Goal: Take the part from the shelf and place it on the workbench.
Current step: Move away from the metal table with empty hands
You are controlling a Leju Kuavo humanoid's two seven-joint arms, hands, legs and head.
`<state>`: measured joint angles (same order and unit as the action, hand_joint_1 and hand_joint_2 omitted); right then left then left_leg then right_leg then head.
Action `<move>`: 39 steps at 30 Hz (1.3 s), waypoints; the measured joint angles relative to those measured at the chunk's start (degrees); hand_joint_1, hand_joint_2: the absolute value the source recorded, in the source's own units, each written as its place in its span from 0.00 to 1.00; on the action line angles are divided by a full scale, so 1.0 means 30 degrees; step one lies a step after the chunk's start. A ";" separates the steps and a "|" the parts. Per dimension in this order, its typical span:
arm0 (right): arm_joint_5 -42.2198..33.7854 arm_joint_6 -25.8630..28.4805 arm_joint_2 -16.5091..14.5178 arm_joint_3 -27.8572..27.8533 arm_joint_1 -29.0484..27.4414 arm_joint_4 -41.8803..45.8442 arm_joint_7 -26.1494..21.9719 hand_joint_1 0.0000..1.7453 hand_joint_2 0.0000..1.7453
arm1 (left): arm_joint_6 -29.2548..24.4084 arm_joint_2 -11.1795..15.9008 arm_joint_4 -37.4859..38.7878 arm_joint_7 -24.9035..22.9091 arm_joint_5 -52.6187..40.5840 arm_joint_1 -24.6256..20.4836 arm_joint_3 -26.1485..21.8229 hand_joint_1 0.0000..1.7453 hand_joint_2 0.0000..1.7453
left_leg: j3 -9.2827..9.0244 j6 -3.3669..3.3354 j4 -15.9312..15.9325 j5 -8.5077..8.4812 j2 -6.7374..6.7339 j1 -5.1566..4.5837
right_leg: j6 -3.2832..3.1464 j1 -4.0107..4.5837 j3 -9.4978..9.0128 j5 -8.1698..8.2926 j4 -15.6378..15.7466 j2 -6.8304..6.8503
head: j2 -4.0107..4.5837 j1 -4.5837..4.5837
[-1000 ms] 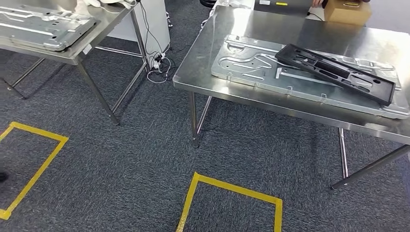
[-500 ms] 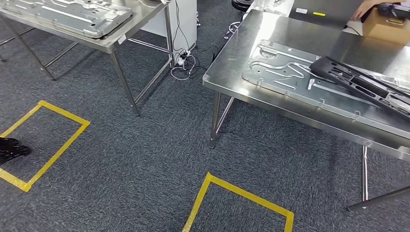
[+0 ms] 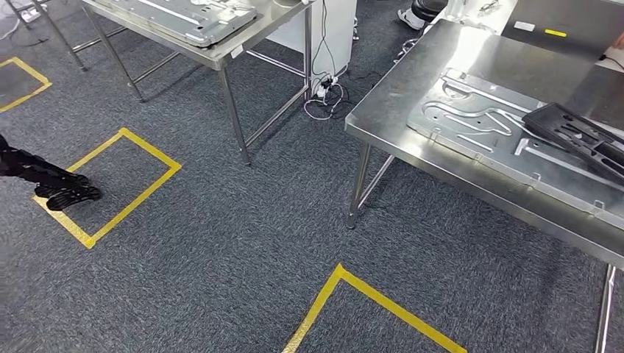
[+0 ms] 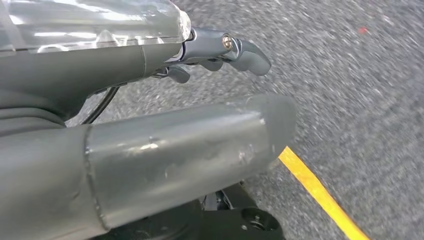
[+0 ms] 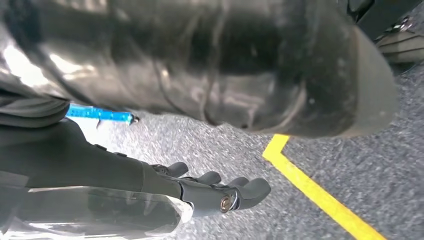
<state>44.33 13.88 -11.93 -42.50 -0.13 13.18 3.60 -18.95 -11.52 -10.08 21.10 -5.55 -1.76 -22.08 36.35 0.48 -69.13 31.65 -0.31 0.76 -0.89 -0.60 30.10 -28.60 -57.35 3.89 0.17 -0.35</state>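
Note:
A long black plastic part [image 3: 581, 140] lies flat on a stamped metal plate [image 3: 478, 121] on the steel table [image 3: 401, 103] at the right, partly cut off by the frame edge. My left hand [image 4: 150, 65] hangs over the grey carpet with its fingers [image 4: 225, 47] stretched out and nothing in them. My right hand [image 5: 165, 185] also hangs over the carpet near a yellow tape line [image 5: 320, 197], its fingers [image 5: 220, 192] extended and holding nothing.
A second steel table [image 3: 254, 40] at the upper left carries stacked metal plates [image 3: 184, 15]. Yellow tape squares [image 3: 121, 187] [image 3: 383, 301] mark the carpet. Another robot's black foot [image 3: 66, 193] stands on the left square. Cables [image 3: 324, 95] lie between the tables.
The camera has turned left, so both tables have slid to the right of the picture. The black foot on the left square has come further into view. The black part has not moved on its plate.

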 joint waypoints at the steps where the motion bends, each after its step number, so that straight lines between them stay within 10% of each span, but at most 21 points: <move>1: 0.0000 -0.0053 0.0000 -0.0002 0.0008 0.0000 0.0002 0.00 0.00 | 0.0000 0.0000 0.0000 0.0002 -0.0027 -0.0005 0.0000 0.00 0.00 | -0.0769 -0.0059 0.1394 -0.0495 -0.0379 -0.0030 | 0.0058 0.0019 -0.0015 -0.0048 -0.0050 0.0184 | 0.0000 0.0000; 4: 0.0000 -0.0140 0.0007 -0.0020 0.0020 -0.0002 0.0004 0.00 0.00 | -0.0007 -0.0007 0.0000 0.0009 -0.0144 -0.0072 0.0000 0.00 0.00 | -0.1924 -0.0368 0.3691 -0.1058 -0.1001 -0.0202 | 0.0336 0.0142 -0.0050 -0.0175 -0.0201 0.0662 | 0.0000 -0.0013; 6: 0.0000 -0.0171 0.0015 -0.0031 0.0083 0.0000 0.0004 0.00 0.00 | -0.0022 -0.0016 0.0000 0.0011 -0.0170 -0.0034 0.0000 0.00 0.00 | -0.1852 -0.0588 0.3752 -0.1161 -0.0657 -0.0211 | 0.0525 0.0152 -0.0104 -0.0178 -0.0190 0.0889 | 0.0000 -0.0013; 9: 0.0000 -0.0186 0.0047 -0.0036 0.0098 0.0000 0.0004 0.00 0.00 | -0.0044 -0.0055 0.0000 0.0007 -0.0171 -0.0008 0.0000 0.00 0.00 | -0.1859 -0.0985 0.3991 -0.1421 -0.0194 -0.0082 | 0.0838 0.0031 0.0304 -0.1129 -0.1347 -0.0191 | 0.0000 -0.0022; 13: 0.0002 -0.0191 0.0082 -0.0053 -0.0011 -0.0007 0.0004 0.00 0.00 | -0.0051 -0.0087 0.0000 0.0004 -0.0179 -0.0046 0.0000 0.00 0.00 | -0.1698 -0.1132 0.3982 -0.1561 0.0534 -0.0072 | 0.0975 -0.0063 0.2169 -0.2932 -0.5411 -0.1195 | 0.0000 -0.0022; 17: 0.0033 -0.0235 0.0124 -0.0073 -0.0067 -0.0009 0.0004 0.00 0.00 | -0.0051 -0.0108 0.0000 -0.0011 -0.0208 -0.0046 -0.0007 0.00 0.00 | -0.1711 -0.1026 0.3860 -0.1569 0.1467 -0.0096 | 0.0762 -0.0087 0.0661 -0.0663 -0.2008 -0.1995 | 0.0000 -0.0022; 20: 0.0046 -0.0295 0.0186 -0.0131 -0.0088 -0.0013 0.0004 0.00 0.00 | -0.0051 -0.0147 0.0000 -0.0013 -0.0221 -0.0110 -0.0002 0.00 0.00 | -0.1499 -0.0682 0.3757 -0.1628 0.2060 -0.0072 | 0.0564 -0.0040 -0.0046 -0.0180 -0.0228 -0.2777 | 0.0000 -0.0018; 24: 0.0089 -0.0426 0.0220 -0.0157 -0.0052 -0.0007 0.0005 0.00 0.00 | -0.0064 -0.0146 0.0000 -0.0057 -0.0213 -0.0041 -0.0002 0.00 0.00 | -0.1013 -0.0268 0.3033 -0.1143 0.1597 -0.0044 | 0.0140 -0.0122 -0.0114 0.0012 0.0066 -0.1891 | 0.0000 0.0004; 29: 0.0113 -0.0481 0.0226 -0.0166 -0.0153 -0.0007 0.0007 0.00 0.00 | -0.0068 -0.0138 0.0000 -0.0086 -0.0213 -0.0054 -0.0002 0.00 0.00 | 0.1042 0.0002 -0.1638 0.0987 0.0242 0.0000 | -0.0075 -0.0016 -0.0054 -0.0009 0.0076 -0.0550 | 0.0000 0.0036; 34: 0.0117 -0.0481 0.0226 -0.0169 -0.0104 -0.0007 0.0004 0.00 0.00 | -0.0073 -0.0127 0.0000 -0.0098 -0.0204 -0.0061 -0.0007 0.00 0.00 | -0.1759 -0.0259 0.3369 -0.1067 -0.0842 -0.0165 | 0.0201 0.0077 -0.0159 -0.0228 -0.0119 0.0402 | 0.0000 0.0036; 39: 0.0122 -0.0488 0.0239 -0.0173 0.0034 -0.0007 0.0027 0.00 0.00 | -0.0073 -0.0135 0.0000 -0.0131 -0.0164 0.0020 -0.0024 0.00 0.00 | -0.1866 -0.0806 0.3968 -0.1305 -0.0345 -0.0157 | 0.0724 0.0075 -0.0181 -0.0591 -0.0445 0.0214 | 0.0000 0.0024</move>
<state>44.69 12.41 -11.22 -43.01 -0.03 13.16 3.68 -19.17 -11.92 -10.08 20.71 -6.04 -1.70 -22.15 30.75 -1.93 -57.22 27.73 -1.34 0.29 1.28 -0.38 29.56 -30.37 -58.68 4.54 0.17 -0.28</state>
